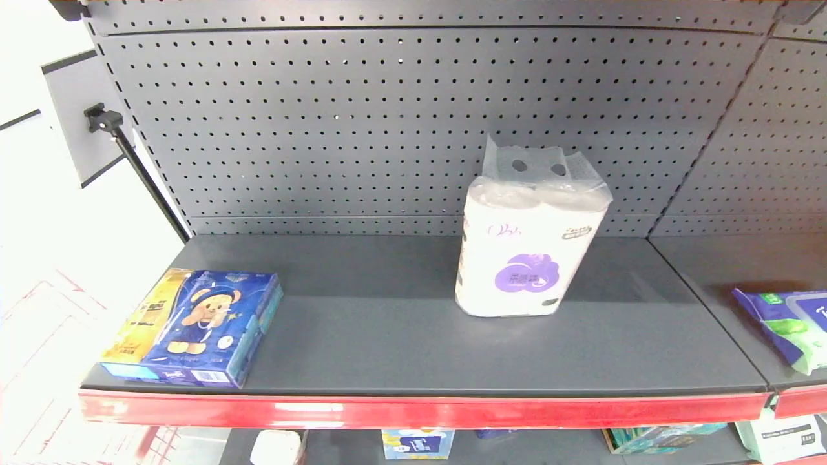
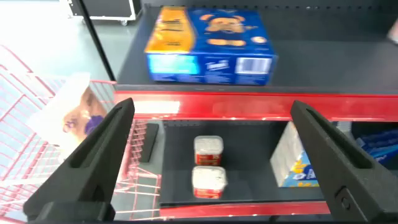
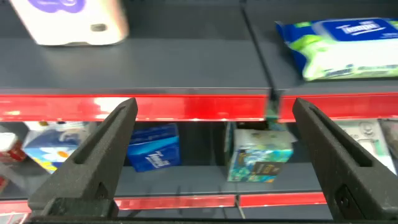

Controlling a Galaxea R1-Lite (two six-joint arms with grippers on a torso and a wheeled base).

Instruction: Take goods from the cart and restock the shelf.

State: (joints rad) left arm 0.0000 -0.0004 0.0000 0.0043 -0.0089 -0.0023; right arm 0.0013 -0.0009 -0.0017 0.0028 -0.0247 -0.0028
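- Now both our grippers are empty: the left gripper [image 2: 210, 109] has its jaws spread wide with nothing between them, and the right gripper [image 3: 214, 106] is just the same.
- We think the jaws are wide because the goods are fat packs, and a wide mouth fits around them.
- Both grippers face the red strip [image 1: 420, 408] on the front of the shelf [image 1: 387, 336], a little lower than the shelf top. So we also see the lower shelf [image 2: 249, 186], where two small tubs [image 2: 208, 165] stand one behind the other.
- The cart [image 2: 28, 124] is the red wire one by the left end of the shelf, near our left gripper. A soft pack [image 2: 78, 115] with purple print lies in it. We guess it is the next thing to pick up, and the left gripper is the closer one.
- On the shelf, the blue tissue box [image 1: 194, 326] with a bear on it lies flat at the left front corner, right at the edge, where shoppers can reach it.
- The toilet roll pack [image 1: 531, 252] stands upright toward the back, right of the middle. Its carry flap points up and its print faces out so people can see it.
- These two are well apart, so the bare space between them looks like the place for more goods.
- The wet wipes pack [image 1: 785, 326] lies flat on the next shelf board to the right.
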